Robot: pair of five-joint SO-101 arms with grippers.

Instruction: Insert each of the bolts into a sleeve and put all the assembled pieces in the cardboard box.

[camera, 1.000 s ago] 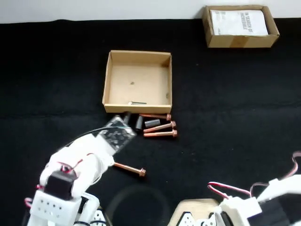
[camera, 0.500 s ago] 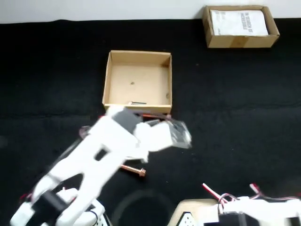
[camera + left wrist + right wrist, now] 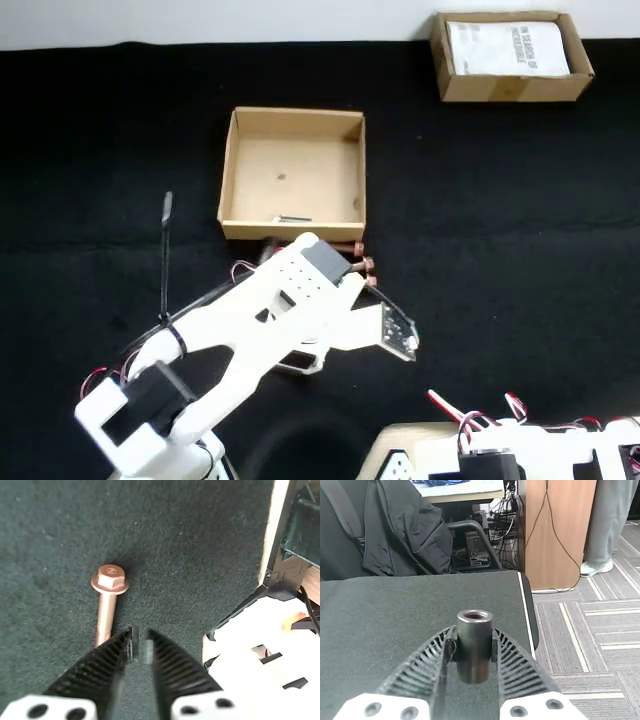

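Your right claw [image 3: 473,632] has a grey sleeve [image 3: 474,647] clamped upright between its two fingers, the open bore facing up, over the table. Your left claw [image 3: 140,636] is closed down to a thin slit and grips nothing. It hangs low over the black cloth [image 3: 190,540]. A copper bolt [image 3: 106,611] lies flat just beside it, the hex head pointing away and the shank end running in under one fingertip.

From above, the left arm [image 3: 260,320] stretches across the cloth in front of the cardboard box [image 3: 292,230]. Three more bolt heads [image 3: 367,264] peek out beside the arm, close to the box's front right corner. A small dark piece [image 3: 293,218] lies inside the box against its front wall. A second box [image 3: 455,85] holding a printed sheet [image 3: 510,47] sits well apart at the far right corner.
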